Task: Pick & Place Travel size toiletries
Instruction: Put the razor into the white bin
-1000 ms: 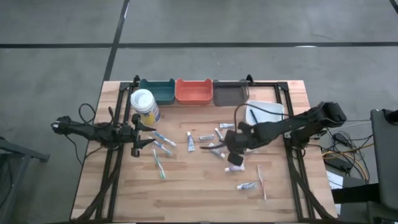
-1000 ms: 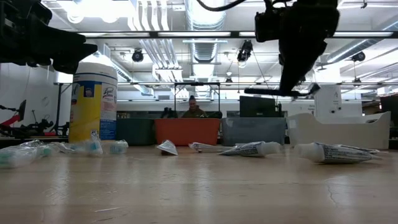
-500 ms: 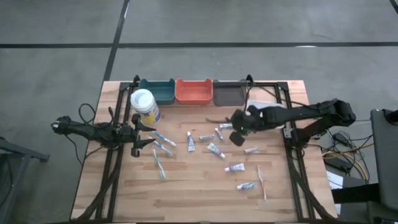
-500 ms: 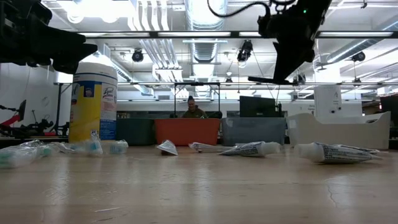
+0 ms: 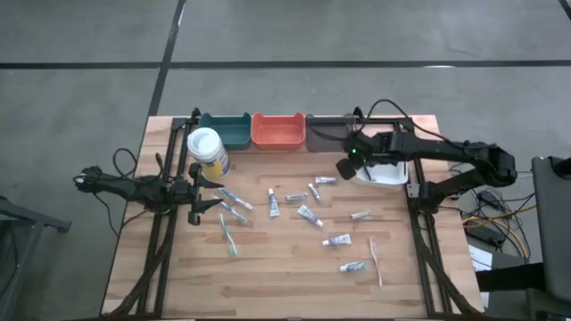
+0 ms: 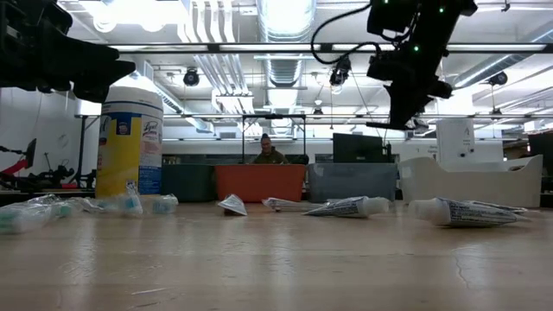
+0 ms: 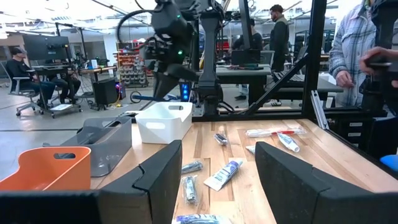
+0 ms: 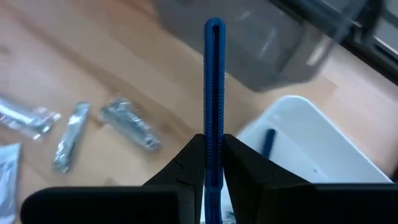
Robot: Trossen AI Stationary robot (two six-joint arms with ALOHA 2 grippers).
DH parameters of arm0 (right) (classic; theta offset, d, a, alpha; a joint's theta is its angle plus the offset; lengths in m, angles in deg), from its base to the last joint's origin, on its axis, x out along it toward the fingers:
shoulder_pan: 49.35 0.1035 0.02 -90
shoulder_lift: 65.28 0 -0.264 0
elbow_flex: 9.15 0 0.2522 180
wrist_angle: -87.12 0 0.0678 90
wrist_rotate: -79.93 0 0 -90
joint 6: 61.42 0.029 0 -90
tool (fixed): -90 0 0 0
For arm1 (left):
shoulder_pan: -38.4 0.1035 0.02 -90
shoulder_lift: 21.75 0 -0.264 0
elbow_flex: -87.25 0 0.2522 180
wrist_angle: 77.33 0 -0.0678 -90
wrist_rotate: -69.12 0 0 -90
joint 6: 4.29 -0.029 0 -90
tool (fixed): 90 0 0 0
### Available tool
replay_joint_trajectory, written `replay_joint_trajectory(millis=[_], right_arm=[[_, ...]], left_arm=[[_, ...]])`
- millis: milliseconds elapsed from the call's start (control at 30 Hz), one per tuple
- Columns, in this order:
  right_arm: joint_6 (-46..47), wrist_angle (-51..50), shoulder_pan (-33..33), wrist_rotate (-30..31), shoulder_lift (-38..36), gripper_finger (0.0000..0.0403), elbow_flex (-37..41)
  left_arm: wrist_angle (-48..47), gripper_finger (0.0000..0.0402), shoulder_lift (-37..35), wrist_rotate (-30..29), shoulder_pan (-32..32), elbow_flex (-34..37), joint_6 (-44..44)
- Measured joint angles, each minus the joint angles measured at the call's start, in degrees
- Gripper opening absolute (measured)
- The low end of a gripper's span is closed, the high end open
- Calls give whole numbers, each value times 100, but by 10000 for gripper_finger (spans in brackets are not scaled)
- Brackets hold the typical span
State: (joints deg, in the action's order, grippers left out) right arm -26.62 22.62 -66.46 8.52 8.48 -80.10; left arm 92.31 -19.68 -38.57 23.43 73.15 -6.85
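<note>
Toiletries item, a slim blue ribbed plastic stick [image 8: 213,93], stands pinched between the right gripper's [image 8: 213,163] closed dark fingers, projecting straight ahead. Beneath it sits the smooth white rectangular bin [image 8: 311,149]; crinkled foil tubes [image 8: 130,124] lie aside on the wood-grain table [image 5: 277,259]. The left gripper [image 7: 214,168] waits spread wide, empty.

A yellow wipes canister [image 6: 130,141] stands at left on the wooden surface [image 6: 276,259]. Small tubes [image 6: 350,206] lie across the middle, another tube [image 6: 462,212] at right before a white bin [image 6: 475,180]. Teal [image 6: 188,182], orange [image 6: 261,182] and grey [image 6: 352,181] bins line the back. A dark arm's claw [image 6: 404,111] hangs upper right; another arm [image 6: 52,56] fills the upper left.
</note>
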Motion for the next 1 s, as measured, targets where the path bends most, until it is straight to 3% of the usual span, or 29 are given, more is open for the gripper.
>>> replay_joint_trajectory(millis=[567,1000], right_arm=[[1170,-403,-931,-13,-26,47,505],[1610,-340,-1085,-61,-26,47,1121]], left_arm=[[0,209,0,0,0,0,0],[1,209,0,0,1,0,1]])
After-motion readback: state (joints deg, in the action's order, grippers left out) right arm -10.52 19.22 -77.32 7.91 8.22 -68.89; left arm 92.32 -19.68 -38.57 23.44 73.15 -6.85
